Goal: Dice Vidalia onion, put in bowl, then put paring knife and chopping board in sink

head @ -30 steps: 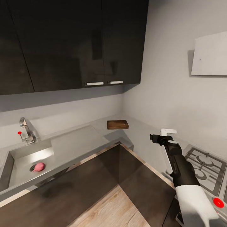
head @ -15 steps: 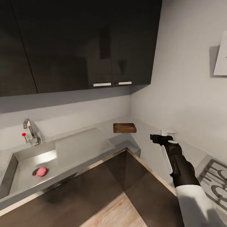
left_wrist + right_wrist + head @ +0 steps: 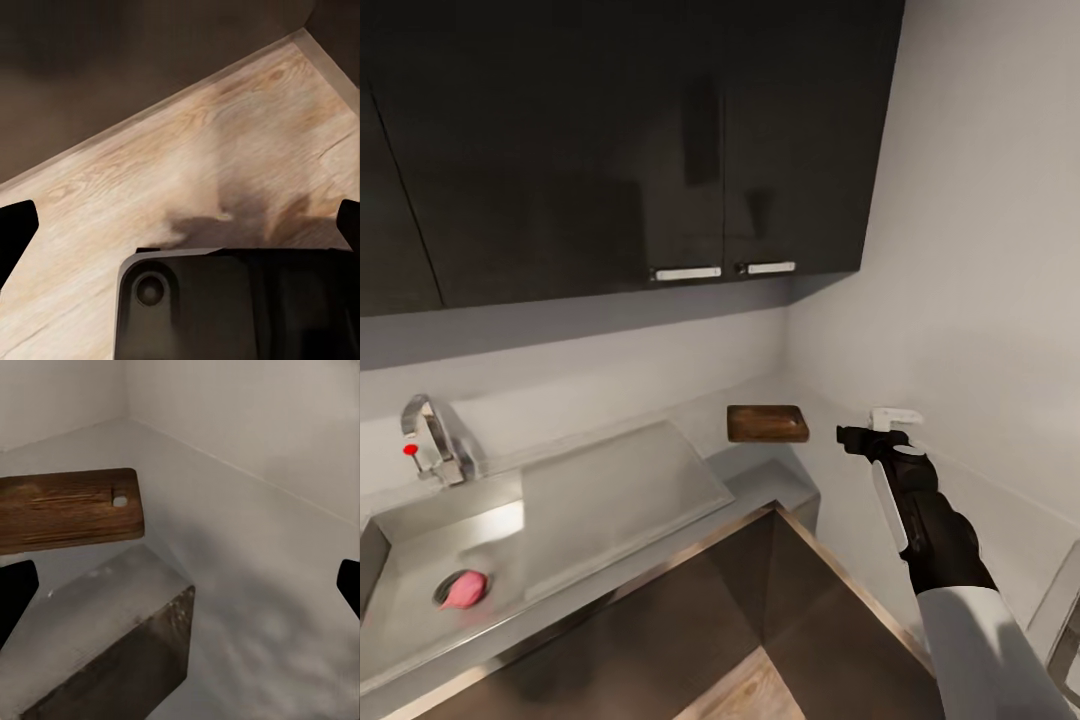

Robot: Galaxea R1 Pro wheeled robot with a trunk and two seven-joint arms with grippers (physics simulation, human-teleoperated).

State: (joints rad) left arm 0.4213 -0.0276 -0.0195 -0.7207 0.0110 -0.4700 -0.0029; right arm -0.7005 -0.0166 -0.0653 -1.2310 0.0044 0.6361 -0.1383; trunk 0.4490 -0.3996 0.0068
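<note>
Along the steel counter point(image 3: 620, 480) we saw the onion point(image 3: 460, 590) in the sink point(image 3: 420, 540), the chopping board point(image 3: 767, 423) cornerward; both our grippers point(image 3: 180, 577) point(image 3: 180, 225) gaped wide, holding nothing.

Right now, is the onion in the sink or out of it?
In. The pink onion lies on the sink floor by the drain, no claw near it.

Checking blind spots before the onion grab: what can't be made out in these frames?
- Sink: head view, its left part is cut off by the frame edge.
- Onion: head view, a small pink blur over the drain.
- Chopping board: right wrist view, one end cut off by the edge.
- Right gripper: head view, too small and dark to judge its opening.
</note>
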